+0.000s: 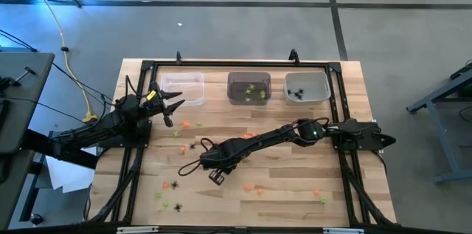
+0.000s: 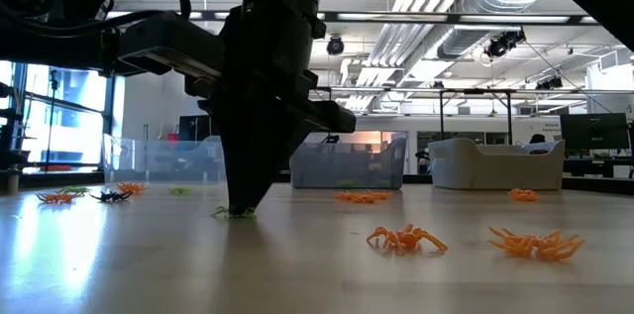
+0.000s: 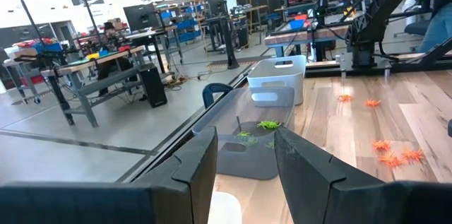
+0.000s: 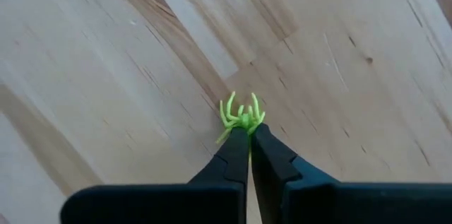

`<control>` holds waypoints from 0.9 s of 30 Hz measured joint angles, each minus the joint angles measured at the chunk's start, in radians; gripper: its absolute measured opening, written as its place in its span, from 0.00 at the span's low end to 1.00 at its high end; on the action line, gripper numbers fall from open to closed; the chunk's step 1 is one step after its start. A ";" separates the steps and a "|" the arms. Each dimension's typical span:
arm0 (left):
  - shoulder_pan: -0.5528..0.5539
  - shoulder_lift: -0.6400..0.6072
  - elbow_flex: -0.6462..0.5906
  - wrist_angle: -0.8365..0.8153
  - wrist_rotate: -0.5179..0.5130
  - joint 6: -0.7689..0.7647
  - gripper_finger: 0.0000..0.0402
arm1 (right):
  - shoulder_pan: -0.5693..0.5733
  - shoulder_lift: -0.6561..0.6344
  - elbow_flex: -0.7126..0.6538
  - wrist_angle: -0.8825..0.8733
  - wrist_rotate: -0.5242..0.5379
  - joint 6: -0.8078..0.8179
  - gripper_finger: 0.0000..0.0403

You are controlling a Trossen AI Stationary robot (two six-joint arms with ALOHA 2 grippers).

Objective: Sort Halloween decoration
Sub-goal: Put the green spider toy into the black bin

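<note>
Right gripper (image 4: 248,133) is down on the light wooden table (image 1: 280,179), well in front of the middle grey translucent plastic bin (image 1: 248,88) and a bit to its left. Jaws clenched on a tiny lime-green plastic spider trinket (image 4: 241,117); legs stick out past the fingertips, body pinched between them. Low view shows the same trinket (image 2: 234,212) at the table surface under the fingertips.

Left gripper (image 1: 169,105) hangs just in front of the clear translucent bin (image 1: 183,87), which sits left of the grey bin. Jaws apart, nothing between them; its wrist view looks past both fingers (image 3: 201,171) along the bin row.

White translucent bin (image 1: 307,87) sits right of the grey bin, with black spider trinkets (image 1: 296,94) inside. Grey bin has lime-green trinkets (image 1: 252,90) in it.

Loose trinkets on the table, all in front of the grey bin:
- orange ones (image 1: 186,124) just in front of the clear bin
- black spider (image 1: 193,145) left of the right gripper
- orange pair (image 1: 254,188) near the front edge
- orange and green pair (image 1: 319,195) front right
- black and green cluster (image 1: 169,193) front left

Low view: orange spider-shaped trinkets (image 2: 406,240) closest to camera.
</note>
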 joint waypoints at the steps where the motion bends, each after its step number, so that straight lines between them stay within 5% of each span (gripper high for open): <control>1: 0.000 0.000 0.000 0.000 0.000 0.000 0.33 | 0.000 -0.003 -0.001 0.001 0.000 0.000 0.00; 27: 0.000 0.000 0.000 0.000 0.000 0.000 0.33 | 0.053 -0.031 -0.002 -0.002 -0.042 0.030 0.00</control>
